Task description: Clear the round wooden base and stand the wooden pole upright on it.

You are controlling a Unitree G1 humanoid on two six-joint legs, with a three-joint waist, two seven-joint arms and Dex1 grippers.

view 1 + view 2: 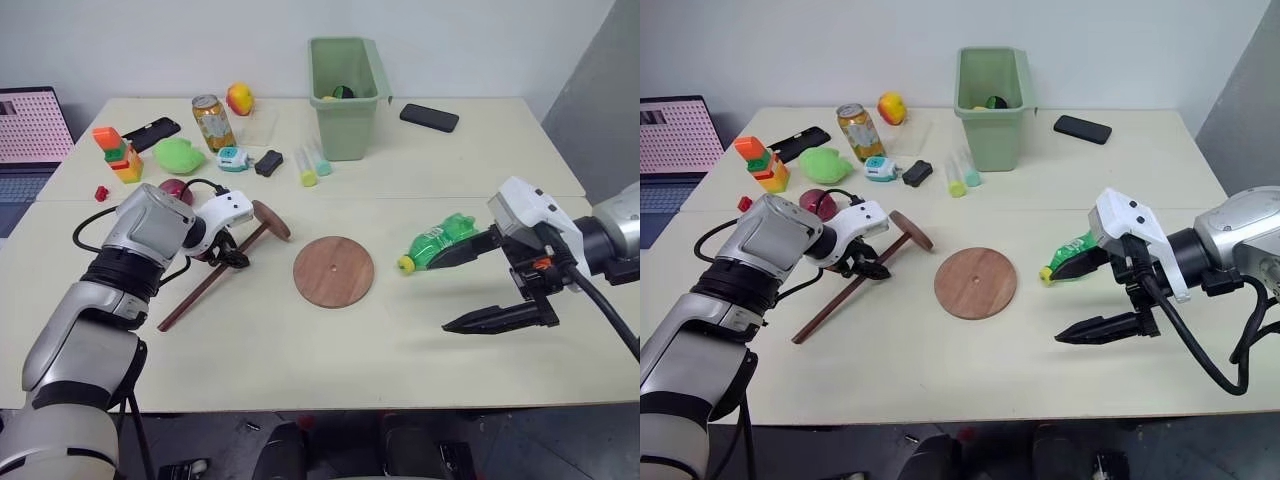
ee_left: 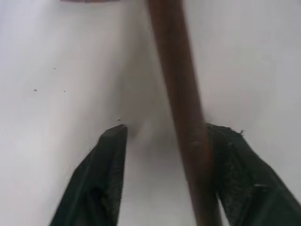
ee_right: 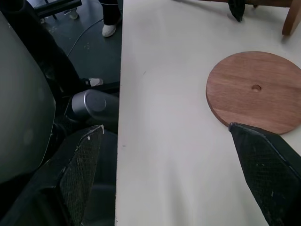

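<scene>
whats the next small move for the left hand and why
Probably close the left hand on the pole: the rod already runs between its fingers, which aren't clamped yet. The base is bare, so the pole can be lifted and stood there next.

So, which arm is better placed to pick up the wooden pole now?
The left. Its pincer already straddles the wooden pole, one finger on each side, jaws not yet closed on it. The right pincer hangs open far across the table, beyond the round wooden base, beside the green bottle.
</scene>
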